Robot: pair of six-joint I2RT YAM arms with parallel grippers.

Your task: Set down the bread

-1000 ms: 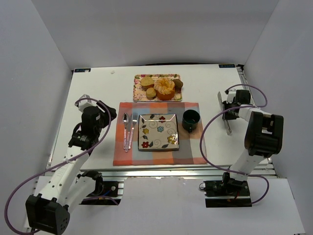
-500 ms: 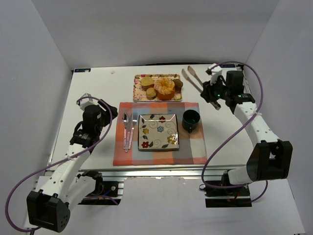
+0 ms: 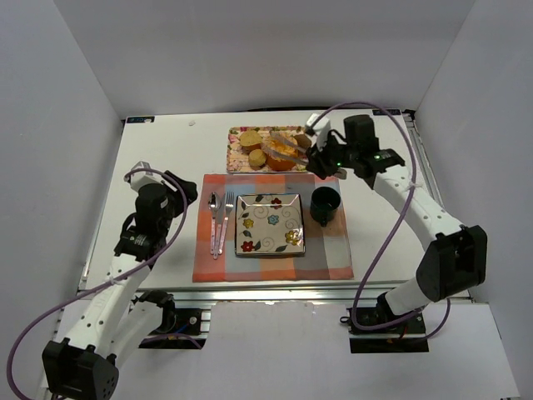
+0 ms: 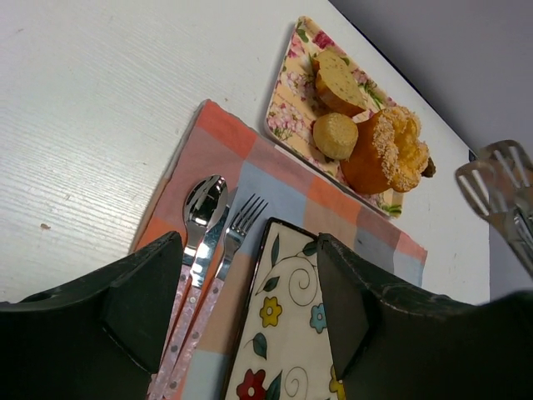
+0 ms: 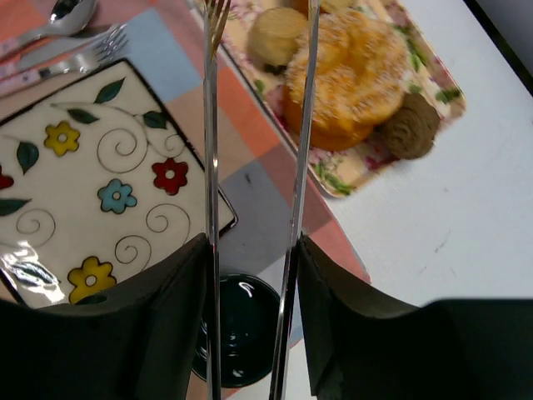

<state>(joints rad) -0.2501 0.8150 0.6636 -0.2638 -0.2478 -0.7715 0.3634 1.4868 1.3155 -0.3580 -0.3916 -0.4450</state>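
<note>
one small yellow bun (image 3: 257, 157) sits with three other baked goods on one floral tray (image 3: 234, 152). right fingers (image 5: 179, 317) clamp one pair of tongs (image 5: 211, 167) above the tray; left fingers (image 4: 141, 300) gape wide, empty.

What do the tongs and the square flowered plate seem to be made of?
The tongs look like polished metal: thin, silvery, reflective arms. The square plate looks like glazed ceramic, perhaps melamine: glossy cream surface, glare, painted flowers.
</note>
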